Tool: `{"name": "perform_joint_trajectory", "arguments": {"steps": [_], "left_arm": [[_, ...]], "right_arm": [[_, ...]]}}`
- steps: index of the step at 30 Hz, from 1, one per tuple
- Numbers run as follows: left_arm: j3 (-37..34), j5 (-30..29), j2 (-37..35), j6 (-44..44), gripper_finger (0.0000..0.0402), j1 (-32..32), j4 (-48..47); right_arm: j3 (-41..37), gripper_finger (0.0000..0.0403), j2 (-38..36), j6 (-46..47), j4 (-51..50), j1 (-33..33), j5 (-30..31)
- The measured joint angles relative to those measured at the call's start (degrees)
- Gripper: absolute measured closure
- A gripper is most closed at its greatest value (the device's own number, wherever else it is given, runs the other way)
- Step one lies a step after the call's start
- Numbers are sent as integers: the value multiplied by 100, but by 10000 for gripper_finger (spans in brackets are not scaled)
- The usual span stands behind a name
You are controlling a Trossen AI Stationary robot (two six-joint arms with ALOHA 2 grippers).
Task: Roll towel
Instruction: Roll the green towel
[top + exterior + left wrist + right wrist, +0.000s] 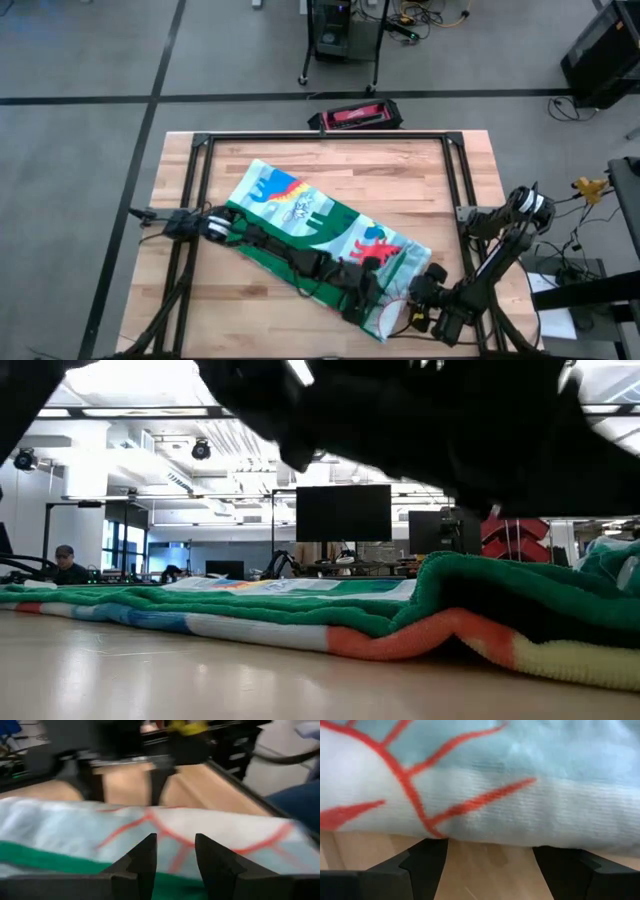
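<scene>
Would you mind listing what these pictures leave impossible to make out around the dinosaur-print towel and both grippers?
- High view: the left gripper lies dark over the striped dinosaur-print cloth towel; its fingers blur together.
- Low view: a dark arm fills the upper picture, and the right gripper is out of view.
- Left wrist view: motion blur smears the towel's print.
- Right wrist view: the right gripper faces the towel's edge; contact beneath is hidden.

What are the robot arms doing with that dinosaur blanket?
It is a towel, lying folded in a long strip slanting across the wooden table. Both arms work at its near end. The left gripper is over the cloth with its fingers apart. The right gripper sits open on the wood at the towel's edge. No roll shows yet.
</scene>
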Motion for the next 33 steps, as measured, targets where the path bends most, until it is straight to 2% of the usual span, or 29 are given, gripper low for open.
{"name": "perform_joint_trajectory", "arguments": {"steps": [8, 13, 17, 26, 33], "left_arm": [[0, 733, 31, 166, 283, 446, 237], [15, 962, 139, 457, 283, 525, 588], [13, 985, 444, 493, 283, 523, 1004], [11, 970, 575, 470, 283, 575, 669], [20, 952, 575, 471, 283, 580, 452]], "right_arm": [[11, 137, 105, 46, 6, -2, 56], [11, 128, 132, -2, 52, -2, 82], [11, 120, 132, 4, 67, -2, 78], [11, 128, 92, 2, 63, -30, 30], [11, 123, -263, -290, 70, -206, 11]]}}
